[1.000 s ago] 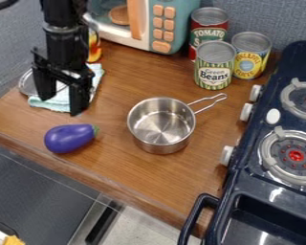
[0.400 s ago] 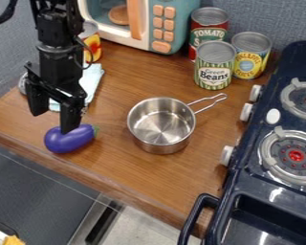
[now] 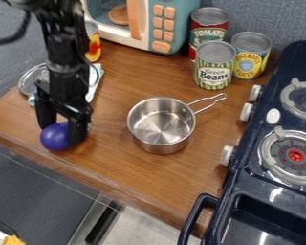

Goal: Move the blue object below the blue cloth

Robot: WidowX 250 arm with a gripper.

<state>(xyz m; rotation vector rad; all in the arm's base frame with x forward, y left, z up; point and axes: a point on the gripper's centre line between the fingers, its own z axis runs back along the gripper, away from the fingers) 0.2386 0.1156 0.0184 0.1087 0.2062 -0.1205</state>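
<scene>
Blue-purple toy eggplant [image 3: 54,137]: on the wooden counter [image 3: 117,158], near its front edge at the left, below the cloth in camera view. Rounded end shows, rest is behind the gripper.

Gripper [image 3: 61,134]: low over the eggplant, pointing down, one jaw on the far left side, the other across the near right side. Claw is wide, eggplant between the jaws. Can't tell if either one presses on it.

Pale blue cloth [image 3: 96,79]: on the counter behind the arm, above the eggplant in view. Partly hidden by the arm, bits show on both sides of it.

Round clear lid [image 3: 29,78]: left of the arm, by the cloth. Orange-yellow can [image 3: 93,48]: behind the cloth, partly hidden.

Steel saucepan [image 3: 160,125]: right of the gripper, well apart, upright, handle toward upper right.

Teal toy microwave [image 3: 191,12]: back of the counter, at the wall. Right of it, three upright cans in a close group: red-green one [image 3: 210,36] at back, green striped one [image 3: 214,72] in front, yellow-blue one [image 3: 249,60] to the right.

Dark blue toy stove [image 3: 245,184]: right side, two burners, white knobs facing the counter
</scene>
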